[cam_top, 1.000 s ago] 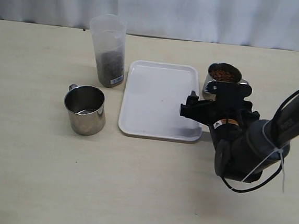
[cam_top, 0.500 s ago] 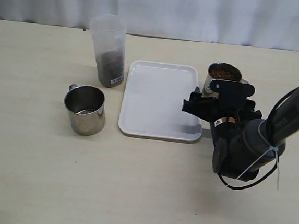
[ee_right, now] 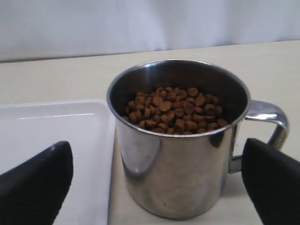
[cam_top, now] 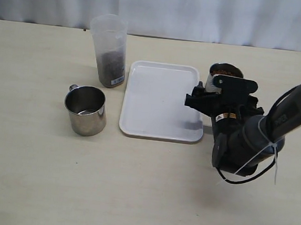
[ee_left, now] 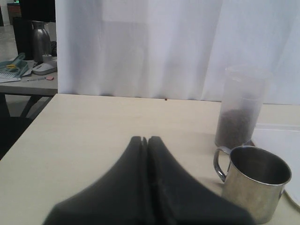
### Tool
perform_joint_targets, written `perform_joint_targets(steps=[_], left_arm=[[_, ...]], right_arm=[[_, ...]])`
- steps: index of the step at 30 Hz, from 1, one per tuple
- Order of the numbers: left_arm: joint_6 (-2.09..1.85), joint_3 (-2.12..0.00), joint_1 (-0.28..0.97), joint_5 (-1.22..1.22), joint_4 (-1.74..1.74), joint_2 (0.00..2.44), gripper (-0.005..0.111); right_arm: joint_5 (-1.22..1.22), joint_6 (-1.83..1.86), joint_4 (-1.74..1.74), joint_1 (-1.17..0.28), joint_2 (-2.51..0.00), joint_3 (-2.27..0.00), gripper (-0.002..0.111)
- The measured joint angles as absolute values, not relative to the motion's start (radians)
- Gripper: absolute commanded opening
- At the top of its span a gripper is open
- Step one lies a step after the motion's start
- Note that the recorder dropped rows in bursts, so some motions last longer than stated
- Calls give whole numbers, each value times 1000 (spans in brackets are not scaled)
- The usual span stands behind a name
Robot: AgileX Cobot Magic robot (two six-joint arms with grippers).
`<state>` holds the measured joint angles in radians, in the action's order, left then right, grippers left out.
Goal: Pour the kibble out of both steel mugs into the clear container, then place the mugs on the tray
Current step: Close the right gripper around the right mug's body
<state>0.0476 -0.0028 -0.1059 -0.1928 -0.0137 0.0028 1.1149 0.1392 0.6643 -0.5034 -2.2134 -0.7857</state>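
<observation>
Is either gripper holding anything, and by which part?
Nothing is held. The right gripper is open near the kibble-filled steel mug; the left gripper is shut on nothing.

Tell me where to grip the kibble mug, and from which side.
Clamp the full mug across its round wall, coming level from where the open right gripper faces it. It stands upright; the handle juts sideways, so probably close the fingers just short of it.

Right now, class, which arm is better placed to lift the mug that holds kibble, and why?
Right: the right fingers, open, flank the full mug. The left fingers are shut, near the empty mug across the tray.
</observation>
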Motion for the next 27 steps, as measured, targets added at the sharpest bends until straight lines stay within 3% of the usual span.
perform_joint_targets(steps=[27], left_arm=[[48, -3, -106, -193, -14, 3, 0]], right_arm=[[1118, 102, 569, -401, -2254, -852, 75]])
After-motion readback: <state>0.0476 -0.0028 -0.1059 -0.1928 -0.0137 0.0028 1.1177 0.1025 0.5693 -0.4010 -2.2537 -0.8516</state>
